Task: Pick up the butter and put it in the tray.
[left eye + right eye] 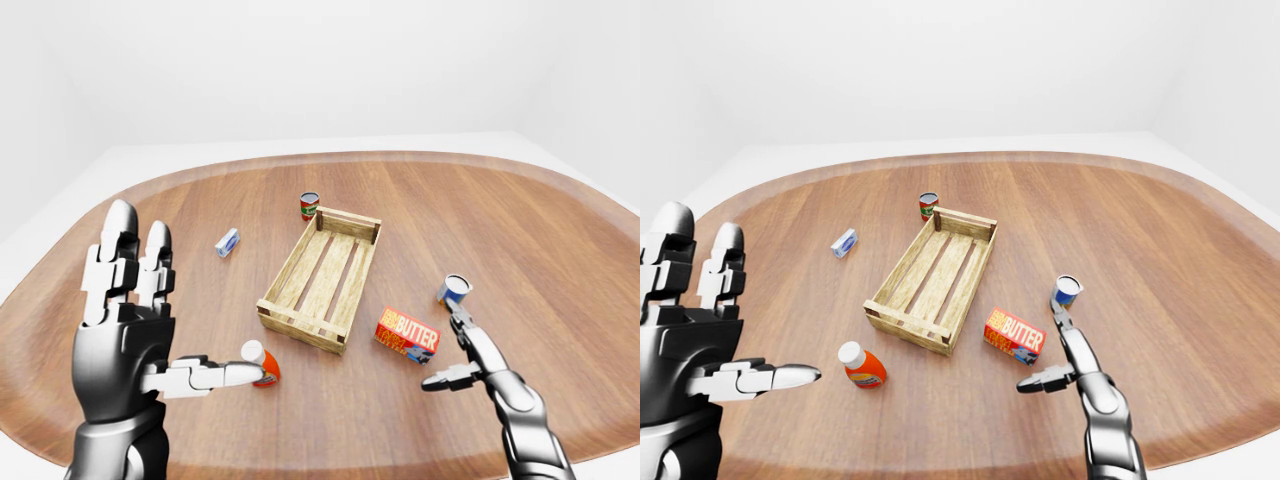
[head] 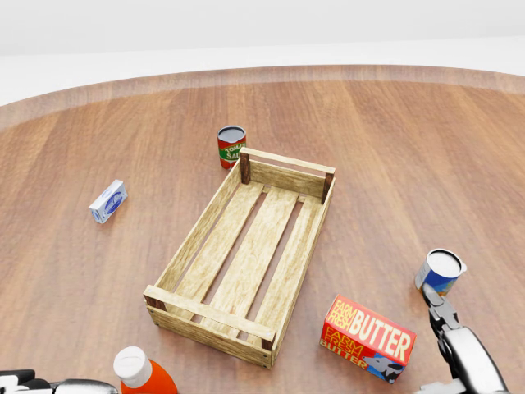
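Note:
The butter is a red box with white lettering, lying on the wooden table just right of the near end of the wooden slatted tray. The tray holds nothing. My right hand is open, fingers spread, just right of and slightly below the butter, not touching it. My left hand is raised at the left of the left-eye view, open with fingers upright and thumb pointing right.
An orange bottle with a white cap stands left of the tray's near corner, by my left thumb. A red can stands at the tray's far end. A small blue-white carton lies further left. A blue-white cup stands above my right hand.

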Robot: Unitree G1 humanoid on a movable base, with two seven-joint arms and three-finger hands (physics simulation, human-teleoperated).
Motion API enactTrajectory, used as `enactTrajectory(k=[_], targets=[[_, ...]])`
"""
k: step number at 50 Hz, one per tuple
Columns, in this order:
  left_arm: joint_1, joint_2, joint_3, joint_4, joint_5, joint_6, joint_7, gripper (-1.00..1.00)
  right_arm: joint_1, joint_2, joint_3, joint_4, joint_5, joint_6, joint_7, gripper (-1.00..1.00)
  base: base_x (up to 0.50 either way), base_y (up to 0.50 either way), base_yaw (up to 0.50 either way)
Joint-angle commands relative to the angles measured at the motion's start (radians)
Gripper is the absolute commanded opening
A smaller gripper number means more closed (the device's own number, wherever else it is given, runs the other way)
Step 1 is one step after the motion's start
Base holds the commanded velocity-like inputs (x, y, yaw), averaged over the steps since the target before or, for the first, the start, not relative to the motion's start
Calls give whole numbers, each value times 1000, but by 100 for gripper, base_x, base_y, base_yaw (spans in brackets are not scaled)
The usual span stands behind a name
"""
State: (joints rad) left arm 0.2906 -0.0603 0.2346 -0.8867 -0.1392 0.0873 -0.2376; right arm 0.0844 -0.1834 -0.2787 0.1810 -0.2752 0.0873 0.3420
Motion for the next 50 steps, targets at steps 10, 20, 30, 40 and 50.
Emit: enactTrajectory(k=[10,20,30,40,50], targets=[[-2,1,4,-6,-3,0,1,100,-73,-38,21,136,-6,0,-36,98,0,0,0],[-1,-2,3,-5,0,0,1,100,-103,-53,43,198,-14,0,-62,98,0,0,0],[0,-2,0,0,3,0,0,100,-146,-67,57,293,-4,0,-76,98,0,0,0],[0,-2,4,-3,0,0,1,100,-187,-78,79,311,-14,0,-79,98,0,0,0],[1,-3,2,-3,2,0,1,100,-229,-88,87,386,-4,0,-85,98,0,0,0]])
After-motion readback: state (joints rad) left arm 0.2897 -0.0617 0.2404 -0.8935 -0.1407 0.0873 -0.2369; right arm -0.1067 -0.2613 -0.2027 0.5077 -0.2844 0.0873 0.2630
